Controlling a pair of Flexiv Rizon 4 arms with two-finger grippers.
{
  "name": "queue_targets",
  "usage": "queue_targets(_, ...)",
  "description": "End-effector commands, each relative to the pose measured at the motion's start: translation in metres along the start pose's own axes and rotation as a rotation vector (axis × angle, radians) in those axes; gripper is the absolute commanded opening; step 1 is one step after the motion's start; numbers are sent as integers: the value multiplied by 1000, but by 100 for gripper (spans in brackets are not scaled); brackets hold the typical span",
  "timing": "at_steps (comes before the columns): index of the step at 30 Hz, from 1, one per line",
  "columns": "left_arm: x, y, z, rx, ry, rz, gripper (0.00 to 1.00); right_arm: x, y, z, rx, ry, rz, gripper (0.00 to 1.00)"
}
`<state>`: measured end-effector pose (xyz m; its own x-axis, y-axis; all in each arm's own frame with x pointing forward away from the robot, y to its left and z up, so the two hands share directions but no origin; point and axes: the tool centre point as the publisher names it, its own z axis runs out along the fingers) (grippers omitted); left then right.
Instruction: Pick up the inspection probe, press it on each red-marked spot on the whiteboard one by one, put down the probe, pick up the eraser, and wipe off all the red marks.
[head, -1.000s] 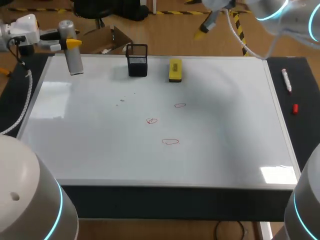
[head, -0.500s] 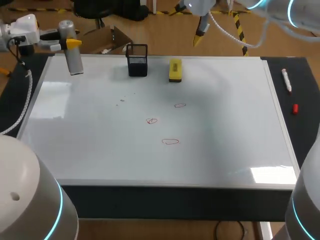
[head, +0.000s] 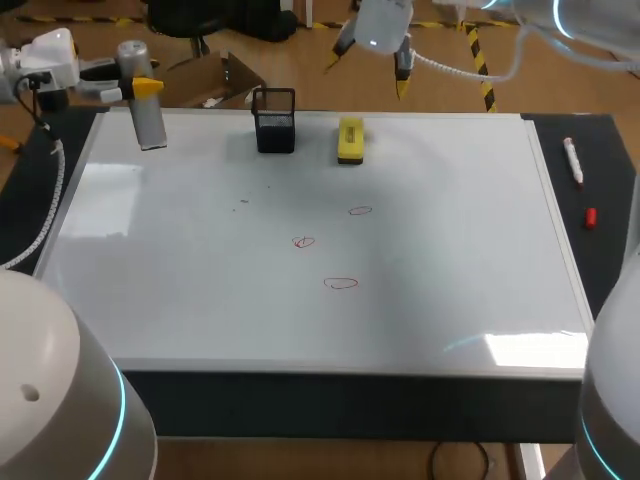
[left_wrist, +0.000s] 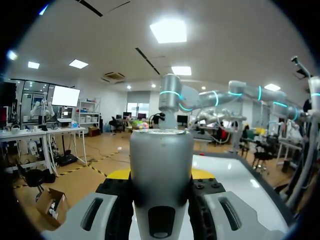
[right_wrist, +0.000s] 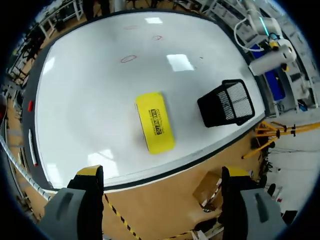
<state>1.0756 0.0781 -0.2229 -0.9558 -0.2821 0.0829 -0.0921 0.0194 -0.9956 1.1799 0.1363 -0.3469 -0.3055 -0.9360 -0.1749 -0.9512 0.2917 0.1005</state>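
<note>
- The right claw is hanging just beyond the far edge of the whiteboard. Its fingers are spreading wide and gripping nothing, and it is pointing down towards the eraser.
- The eraser is lying untouched on the whiteboard near its far edge, with a black mesh holder sitting just to its left.
- The left claw is clamping the inspection probe upright at the whiteboard's far-left corner. I cannot tell whether the probe's foot is touching the board.
- Three red marks are showing unwiped around the board's middle, well apart from both claws.
- Judging from this, the probe pick-up is done, and whether the pressing is finished cannot be told. Setting the probe down, taking the eraser and wiping are all waiting to be done.
- A marker is lying on the bench to the right of the board.
</note>
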Motion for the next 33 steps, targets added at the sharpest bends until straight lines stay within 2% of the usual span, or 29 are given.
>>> queue_targets(1, 2, -1, 0, 0, -5, 2, 0, 2, 17, -4, 199, 173, -177, 100)
queue_targets(8, 2, -1, 0, 0, -5, 2, 0, 7, 21, 0, 257, 87, -170, 100)
queue_targets(11, 2, -1, 0, 0, -5, 2, 0, 9, 20, -3, 283, 63, -118, 100)
queue_targets(31, 2, -1, 0, 0, -5, 2, 0, 9, 20, -3, 283, 63, -118, 100)
queue_targets(33, 2, -1, 0, 0, -5, 2, 0, 3, 23, 2, 272, 90, -153, 100)
